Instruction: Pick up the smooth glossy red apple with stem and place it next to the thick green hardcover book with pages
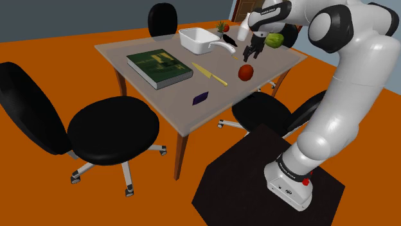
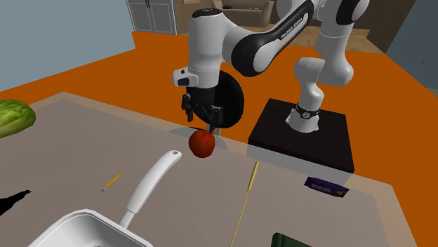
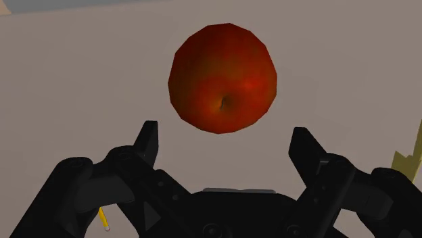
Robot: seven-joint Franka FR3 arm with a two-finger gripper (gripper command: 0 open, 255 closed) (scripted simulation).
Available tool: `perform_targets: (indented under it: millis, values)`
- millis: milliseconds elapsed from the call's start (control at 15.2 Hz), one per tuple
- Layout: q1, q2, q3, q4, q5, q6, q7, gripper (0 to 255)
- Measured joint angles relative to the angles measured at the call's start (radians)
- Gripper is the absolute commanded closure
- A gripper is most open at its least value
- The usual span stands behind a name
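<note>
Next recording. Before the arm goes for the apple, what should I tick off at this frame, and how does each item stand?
1. The pincer is open: ok, its fingers stand apart in the wrist view.
2. The pincer is lined up with the apple: ok, the apple sits midway ahead of the fingers.
3. The fingers are down around the apple: not ok, the pincer hangs above it.
4. The apple is free on the table: ok, nothing touches it.
5. The book lies flat with bare table surface beside it: ok.
</note>
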Motion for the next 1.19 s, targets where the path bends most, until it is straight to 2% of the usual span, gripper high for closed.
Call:
perform_targets:
  millis: [264,660,726,1188]
  values:
    - [-0.004,0.018,0.003,-0.026,0.009,0.043,-0.006,0]
    - [-0.006,0.027,0.004,-0.025,0.013,0.051,-0.009,0]
    - [-0.006,0.027,0.004,-0.025,0.013,0.051,-0.009,255]
    - [-0.006,0.027,0.004,-0.025,0.013,0.051,-0.009,255]
